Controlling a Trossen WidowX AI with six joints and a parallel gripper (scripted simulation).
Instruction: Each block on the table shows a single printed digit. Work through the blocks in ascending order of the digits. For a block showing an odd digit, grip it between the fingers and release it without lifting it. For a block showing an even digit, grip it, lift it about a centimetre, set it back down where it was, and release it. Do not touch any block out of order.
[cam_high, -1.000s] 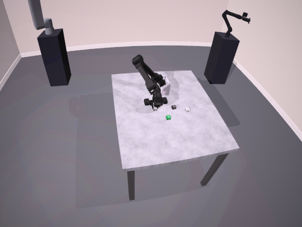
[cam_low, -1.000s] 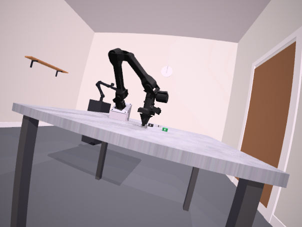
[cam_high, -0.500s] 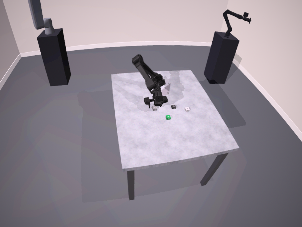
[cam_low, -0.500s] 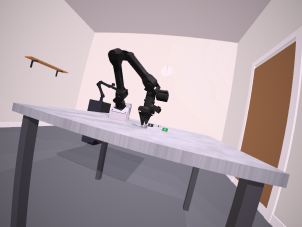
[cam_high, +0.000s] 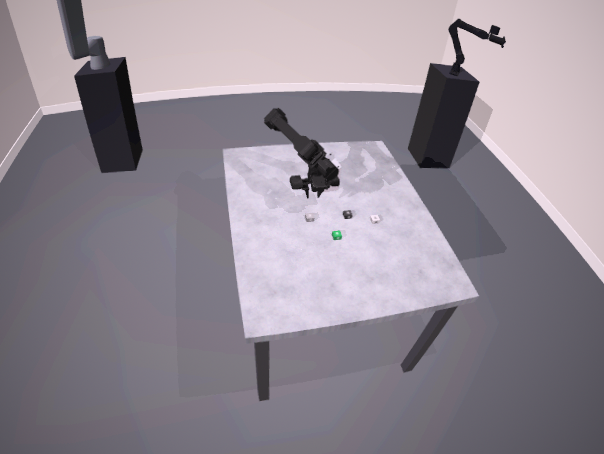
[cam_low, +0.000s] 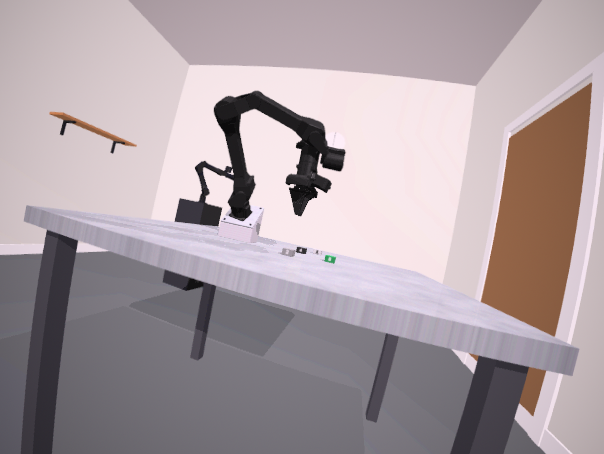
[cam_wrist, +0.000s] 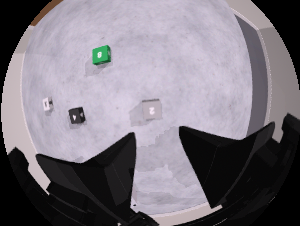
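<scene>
A grey block showing 2 sits on the table just beyond the fingertips in the wrist view. A black block shows 4. A green block shows 8. A white block lies beyond the black one; its digit is too small to read surely. My gripper is open and empty, raised well above the table, with a gap between its fingers. It touches no block.
The blocks stand apart on the pale marbled table. The arm's white base is on the table behind them. Other arms stand on dark pedestals away from the table.
</scene>
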